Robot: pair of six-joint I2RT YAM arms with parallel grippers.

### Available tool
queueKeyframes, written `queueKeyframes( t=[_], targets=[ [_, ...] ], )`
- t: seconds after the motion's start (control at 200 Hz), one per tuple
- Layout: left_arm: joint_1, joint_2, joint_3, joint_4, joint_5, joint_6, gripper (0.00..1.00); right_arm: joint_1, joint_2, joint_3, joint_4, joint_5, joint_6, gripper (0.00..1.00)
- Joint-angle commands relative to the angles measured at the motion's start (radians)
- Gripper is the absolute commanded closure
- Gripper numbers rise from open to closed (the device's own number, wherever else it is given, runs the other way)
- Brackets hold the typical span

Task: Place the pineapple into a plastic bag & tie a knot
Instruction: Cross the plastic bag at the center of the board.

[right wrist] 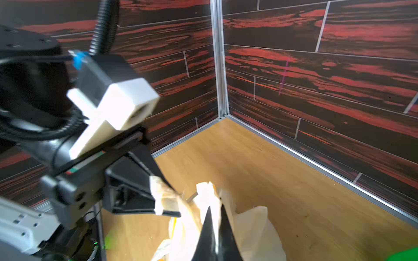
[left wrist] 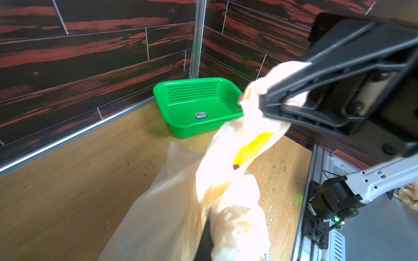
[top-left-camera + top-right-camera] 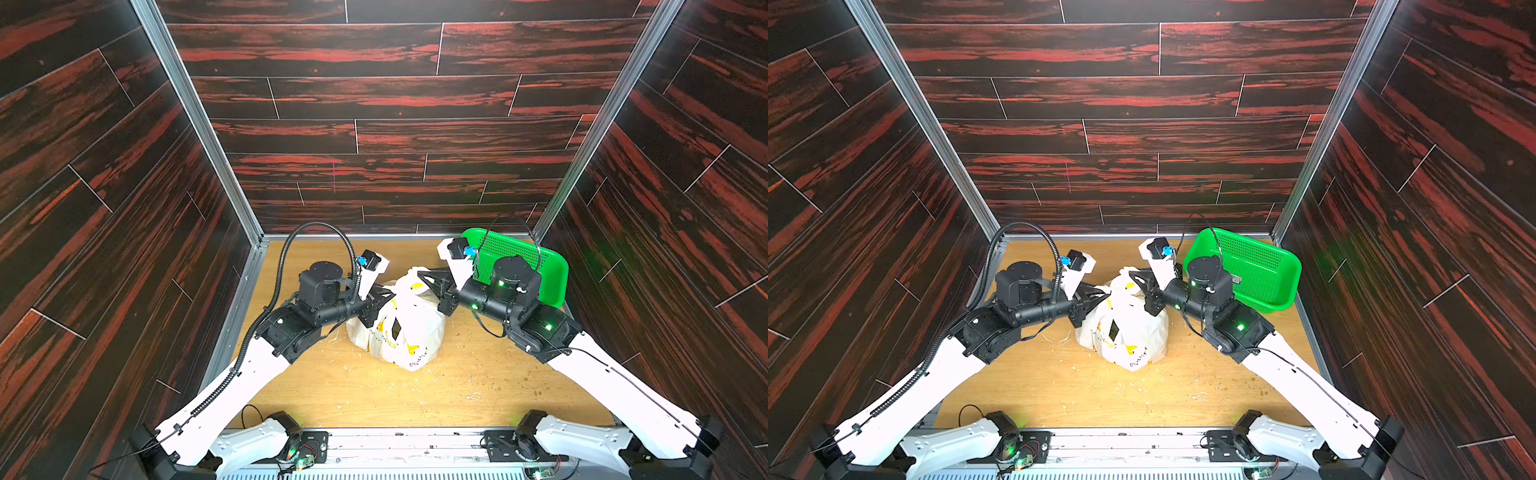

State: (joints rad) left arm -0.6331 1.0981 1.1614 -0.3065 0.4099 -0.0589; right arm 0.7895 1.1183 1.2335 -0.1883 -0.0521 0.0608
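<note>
Mid-frame, bag (image 3: 411, 328) is seated on table (image 3: 478, 395); basket (image 3: 548, 266) is placed to its upper right, in table's far corner.

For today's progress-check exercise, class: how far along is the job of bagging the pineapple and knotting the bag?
Looks done: the plastic bag sits bulging on the table and the green basket holds nothing, so the pineapple is probably inside, though hidden. In hand: the left gripper and right gripper are each shut on a bag handle. Left: no knot shows, so tying remains.
</note>
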Motion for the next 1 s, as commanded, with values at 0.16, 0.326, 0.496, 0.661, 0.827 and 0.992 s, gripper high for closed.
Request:
queueKeyframes(
  t=[0.16,0.326,0.496,0.661,0.827,0.992],
  targets=[
    [0.019,0.036,0.000,0.080,0.160,0.096,1.00,-0.003,0.008,0.055,-0.016,0.112,0.051,1.00],
    [0.025,0.066,-0.010,0.162,0.222,0.142,1.00,-0.004,0.019,0.083,-0.022,0.075,0.076,1.00],
    [0.026,0.106,-0.008,0.173,0.175,0.174,1.00,-0.004,0.025,0.097,-0.014,0.058,0.144,1.00],
    [0.026,0.090,-0.040,0.191,0.120,0.204,1.00,-0.004,0.023,0.109,-0.028,0.046,0.163,1.00],
    [0.033,0.076,-0.073,0.195,0.138,0.201,1.00,-0.004,0.012,0.112,-0.047,0.047,0.168,1.00],
    [0.043,0.076,-0.072,0.175,0.139,0.165,1.00,-0.004,-0.014,0.123,-0.089,0.048,0.136,1.00]
  ],
)
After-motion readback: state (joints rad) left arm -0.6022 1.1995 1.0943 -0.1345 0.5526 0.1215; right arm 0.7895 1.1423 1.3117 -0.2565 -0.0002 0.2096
